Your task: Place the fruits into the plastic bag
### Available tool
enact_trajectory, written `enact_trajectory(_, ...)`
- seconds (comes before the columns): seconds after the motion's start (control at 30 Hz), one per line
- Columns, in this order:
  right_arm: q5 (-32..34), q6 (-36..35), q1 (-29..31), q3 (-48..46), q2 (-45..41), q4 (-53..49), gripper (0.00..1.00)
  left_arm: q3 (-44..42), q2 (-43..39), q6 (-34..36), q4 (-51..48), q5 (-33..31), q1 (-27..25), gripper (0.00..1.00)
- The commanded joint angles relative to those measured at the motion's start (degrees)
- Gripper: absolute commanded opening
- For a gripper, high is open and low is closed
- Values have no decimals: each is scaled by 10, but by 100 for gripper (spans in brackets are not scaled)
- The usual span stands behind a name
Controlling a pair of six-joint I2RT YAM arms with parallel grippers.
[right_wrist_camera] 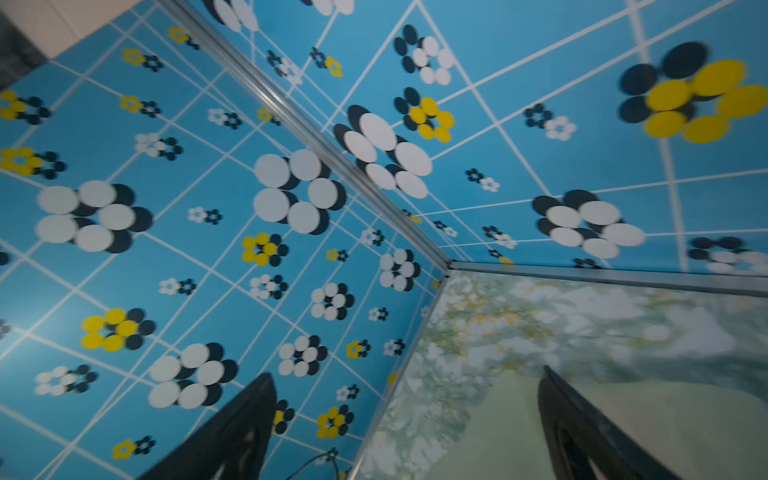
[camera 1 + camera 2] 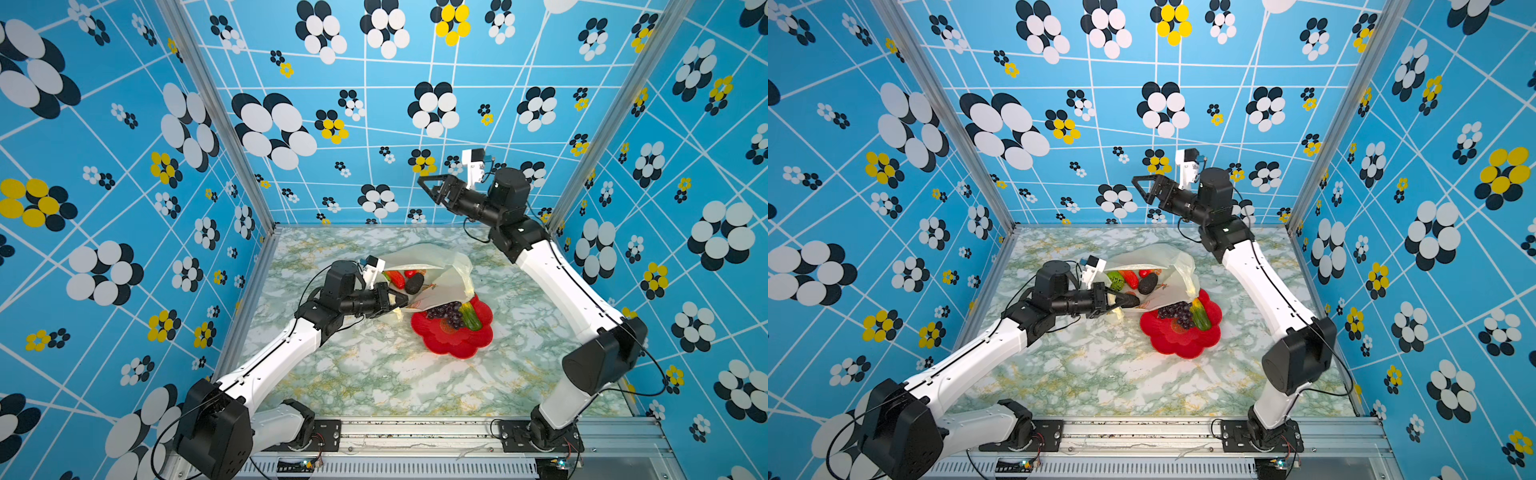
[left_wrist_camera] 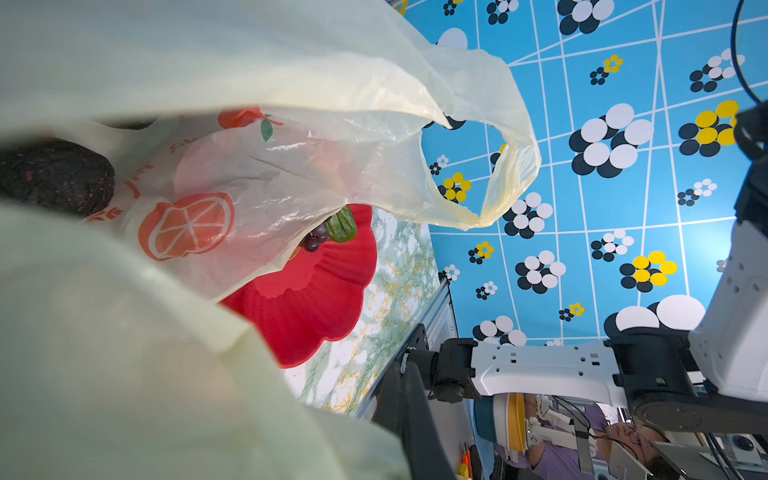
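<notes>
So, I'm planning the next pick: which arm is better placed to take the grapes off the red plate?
Right, probably. The right gripper is open, empty and raised high; the left gripper is shut on the plastic bag, holding its mouth open near the grape bunch.

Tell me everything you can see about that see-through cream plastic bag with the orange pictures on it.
The thin, crinkly, translucent cream plastic bag lies on the green-marbled tabletop with its mouth held open. It has loop handles and orange fruit prints. The left end effector is shut on its near rim. Small glossy toy fruits show inside, and its lower side drapes over the edge of the red flower-shaped plate.
</notes>
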Motion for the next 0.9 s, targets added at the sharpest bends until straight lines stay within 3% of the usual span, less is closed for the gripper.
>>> enact_trajectory(0.0, 151, -103, -47, -40, -100, -246, 99, 18, 6, 8, 8, 13, 5, 0)
enact_trajectory(0.13, 212, -104, -107, -113, -147, -397, 99, 17, 3, 9, 11, 14, 5, 0)
enact_trajectory(0.3, 239, -98, -134, -255, -202, -463, 99, 15, 3, 7, 13, 21, 5, 0)
enact_trajectory(0.53, 97, -111, -113, -403, -232, -391, 93, 9, 10, 5, 26, 24, 5, 0)
enact_trajectory(0.7, 105, -141, -54, -409, -191, -363, 93, 8, 22, -8, 43, 27, 5, 0)
enact_trajectory(0.87, 83, -167, -39, -403, -132, -344, 93, 9, 18, -7, 39, 24, 5, 0)
